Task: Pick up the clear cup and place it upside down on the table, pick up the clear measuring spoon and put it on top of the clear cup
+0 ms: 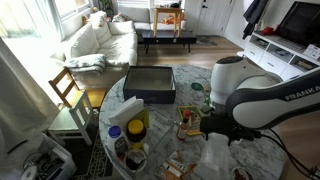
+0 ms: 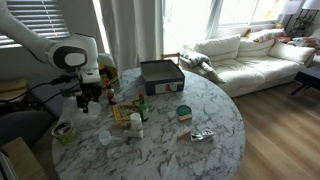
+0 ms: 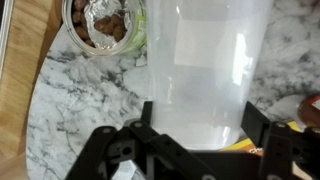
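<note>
While the claw (image 3: 200, 125) sits clamped on the clear cup (image 3: 205, 60) over the table (image 3: 70, 100), setting it down inverted remains; measuring spoon step judged not yet done.

Clear cup (image 3: 205, 70): smooth translucent plastic; table (image 3: 70, 110) glossy (grey-white marbling).

The clear cup (image 3: 205, 70) is a plain, translucent whitish plastic tumbler, and it fills about a third of the wrist view. It's over the grey-white marbled table (image 3: 70, 100), close to the edge. Can't really tell its tilt.
</note>
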